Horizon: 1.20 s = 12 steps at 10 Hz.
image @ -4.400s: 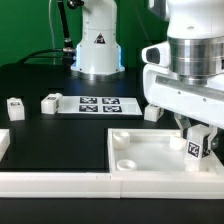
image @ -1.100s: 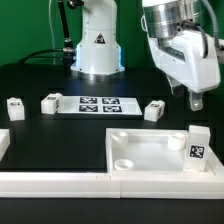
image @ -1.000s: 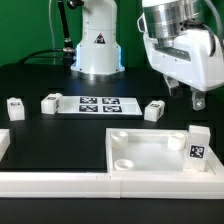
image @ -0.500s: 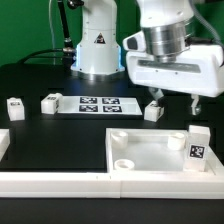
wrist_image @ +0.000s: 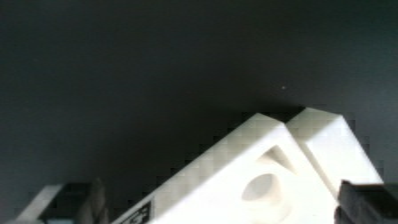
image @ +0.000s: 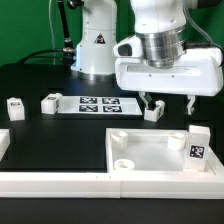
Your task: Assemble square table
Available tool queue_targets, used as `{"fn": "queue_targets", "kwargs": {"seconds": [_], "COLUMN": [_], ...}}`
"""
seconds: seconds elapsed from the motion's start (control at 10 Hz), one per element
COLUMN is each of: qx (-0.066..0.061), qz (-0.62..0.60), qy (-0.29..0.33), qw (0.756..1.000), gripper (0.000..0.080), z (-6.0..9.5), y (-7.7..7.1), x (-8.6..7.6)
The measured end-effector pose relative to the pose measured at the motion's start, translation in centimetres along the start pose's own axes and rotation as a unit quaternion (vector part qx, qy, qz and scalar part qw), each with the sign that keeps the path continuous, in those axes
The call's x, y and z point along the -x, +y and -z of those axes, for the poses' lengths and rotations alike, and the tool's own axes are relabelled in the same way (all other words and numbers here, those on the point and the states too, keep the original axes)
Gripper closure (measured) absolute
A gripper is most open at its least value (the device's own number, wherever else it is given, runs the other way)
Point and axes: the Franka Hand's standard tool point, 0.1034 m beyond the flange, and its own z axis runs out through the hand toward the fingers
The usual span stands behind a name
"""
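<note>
Now | gripper [image: 171, 103] jaws apart, empty | tabletop [image: 150, 148] below, twd cam | loose leg [image: 153, 111] close by

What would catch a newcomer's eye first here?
The big white gripper, jaws open and empty, hangs over the black table toward the exterior view's right. Nearer the camera lies the white square tabletop, one tagged leg standing upright at its corner on that same side.
</note>
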Motion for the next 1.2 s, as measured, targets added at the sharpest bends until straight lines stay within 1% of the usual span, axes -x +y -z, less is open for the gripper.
{"fn": "queue_targets", "kwargs": {"seconds": [0.1,0.2,0.3,0.4,0.5,0.6,0.7,0.9,1.0,1.1,1.2], "qx": [0.001,0.01,0.013,0.009,0.007,0.01,0.012,0.013,0.015,0.021,0.021], "qz": [0.008,0.018,0.016,0.01,-0.009,-0.009,-0.01,-0.02,-0.023,-0.028,-0.022], "qy": [-0.009,-0.063,-0.09,-0.124,-0.154,-0.165,-0.211,-0.256,-0.288,-0.291,-0.278], "qw": [1.0,0.998,0.996,0.992,0.988,0.986,0.977,0.966,0.957,0.956,0.96], "gripper": [0.015,0.015,0.015,0.015,0.015,0.015,0.015,0.015,0.015,0.015,0.015], "z": [-0.1,-0.4,-0.3,-0.9,-2.0,-2.7,-2.4,-2.7,-3.0,-4.0,-4.2], "y": [0.4,2.5,3.8,4.8,5.4,5.3,5.5,5.9,6.3,6.5,6.1], "x": [0.3,1.6,1.9,2.8,3.3,3.3,3.8,3.2,3.7,4.0,4.5]}}
